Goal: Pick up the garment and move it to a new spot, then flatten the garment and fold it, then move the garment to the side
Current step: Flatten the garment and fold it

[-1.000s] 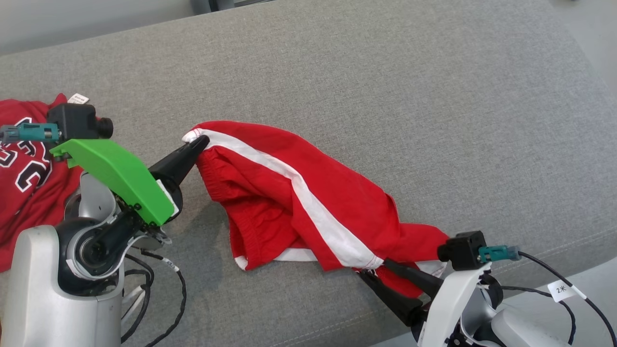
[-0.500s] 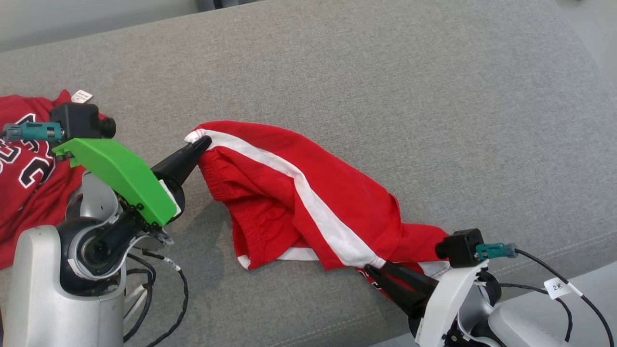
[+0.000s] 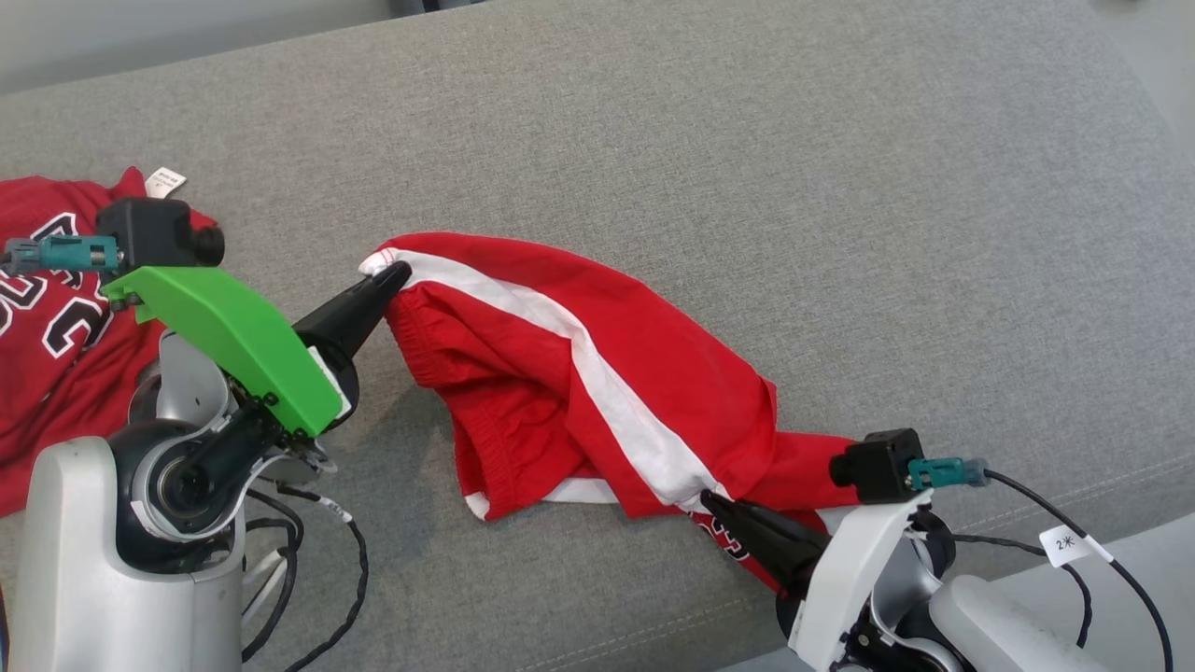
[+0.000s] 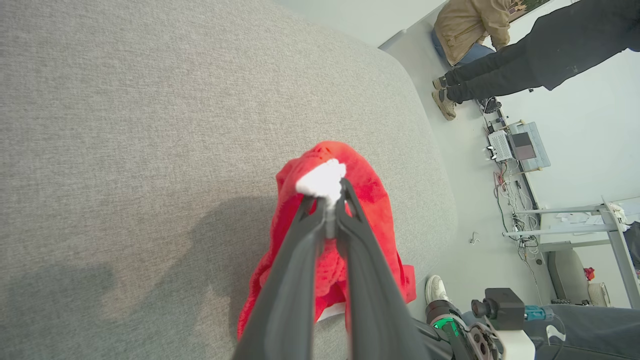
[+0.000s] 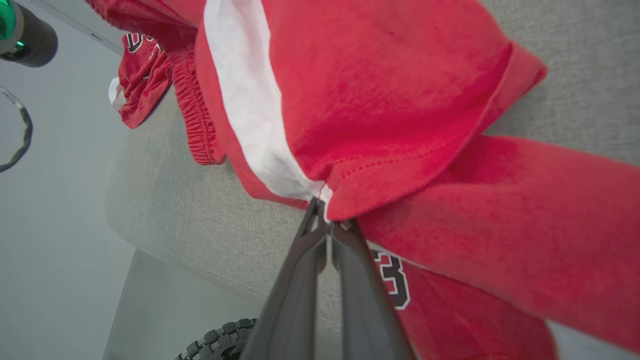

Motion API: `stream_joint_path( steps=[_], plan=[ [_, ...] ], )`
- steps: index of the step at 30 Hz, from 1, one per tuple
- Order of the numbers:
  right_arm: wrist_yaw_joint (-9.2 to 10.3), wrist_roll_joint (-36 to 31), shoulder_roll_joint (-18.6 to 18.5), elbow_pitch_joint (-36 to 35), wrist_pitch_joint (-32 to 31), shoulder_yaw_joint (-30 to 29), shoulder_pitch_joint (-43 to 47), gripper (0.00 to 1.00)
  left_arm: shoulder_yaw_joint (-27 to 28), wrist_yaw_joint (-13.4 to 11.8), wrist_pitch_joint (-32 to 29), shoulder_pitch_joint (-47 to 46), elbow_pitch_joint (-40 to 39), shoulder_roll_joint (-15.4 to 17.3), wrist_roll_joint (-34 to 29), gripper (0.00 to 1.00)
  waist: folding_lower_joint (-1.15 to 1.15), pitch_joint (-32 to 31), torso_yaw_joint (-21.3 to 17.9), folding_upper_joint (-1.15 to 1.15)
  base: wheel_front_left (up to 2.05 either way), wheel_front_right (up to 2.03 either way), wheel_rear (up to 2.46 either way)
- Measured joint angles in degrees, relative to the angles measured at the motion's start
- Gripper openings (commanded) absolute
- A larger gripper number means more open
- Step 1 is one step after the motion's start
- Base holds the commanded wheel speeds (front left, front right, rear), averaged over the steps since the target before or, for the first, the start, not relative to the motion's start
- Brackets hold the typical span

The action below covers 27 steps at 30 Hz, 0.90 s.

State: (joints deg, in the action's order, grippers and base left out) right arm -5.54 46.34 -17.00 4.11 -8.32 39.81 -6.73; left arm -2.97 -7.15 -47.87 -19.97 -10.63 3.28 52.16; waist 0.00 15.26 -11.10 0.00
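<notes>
Setting: laboratory or robot test room. Evidence:
- broad grey woven-fabric cushion [image 3: 747,140] used as work surface
- pale bare floor [image 4: 465,210]
- grey boxed electronic units [image 4: 522,147] with loose cables [image 4: 510,192] by a plain white wall [image 4: 590,125]
- metal-framed white table [image 4: 575,220]
- person in tan jacket [image 4: 470,22]
- person in dark clothing [image 4: 560,45]

Long dark tapering fingers [image 3: 359,303]. Behind them, the left gripper [image 3: 397,273] has a green cover [image 3: 233,345], the right gripper [image 3: 707,497] a white bracket [image 3: 840,583], black cable [image 3: 1074,504] and tag [image 3: 1066,544], perhaps marked "2".

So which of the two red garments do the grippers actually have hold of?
The red shorts with the white side stripe: the left gripper pinches one white-tipped corner, the right gripper the hem. The lettered red jersey lies apart at the far left.
</notes>
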Motion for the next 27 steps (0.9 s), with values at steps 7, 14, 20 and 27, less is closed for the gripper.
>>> stream_joint_path(
  steps=[7,14,20,27],
  plan=[
    [-0.59,3.5,0.7,-2.5,0.2,-0.6,-0.4,0.0,0.7,0.0,-0.1,0.0,0.0,-0.2,-0.2,0.0,0.0,-0.2,0.0,0.0,0.0,0.0,0.0],
    [-1.0,11.7,-0.2,-10.6,0.2,-8.1,-7.9,0.0,3.4,0.0,0.0,-1.1,-1.1,0.7,-0.5,0.0,0.0,-1.3,-0.9,0.0,0.0,0.0,0.0],
    [-1.0,18.3,-3.4,-12.1,-2.8,-15.0,-13.9,0.0,4.0,0.0,-0.5,-7.8,-1.2,1.5,-0.6,0.0,0.0,-3.2,-1.5,0.0,0.0,0.0,0.0],
    [-0.76,27.1,-3.3,-12.2,-3.9,-21.6,-16.1,0.0,3.9,0.0,-1.9,-9.0,-0.8,1.2,-0.6,0.0,0.0,-5.1,-0.9,0.0,0.0,0.0,0.0]
  ],
)
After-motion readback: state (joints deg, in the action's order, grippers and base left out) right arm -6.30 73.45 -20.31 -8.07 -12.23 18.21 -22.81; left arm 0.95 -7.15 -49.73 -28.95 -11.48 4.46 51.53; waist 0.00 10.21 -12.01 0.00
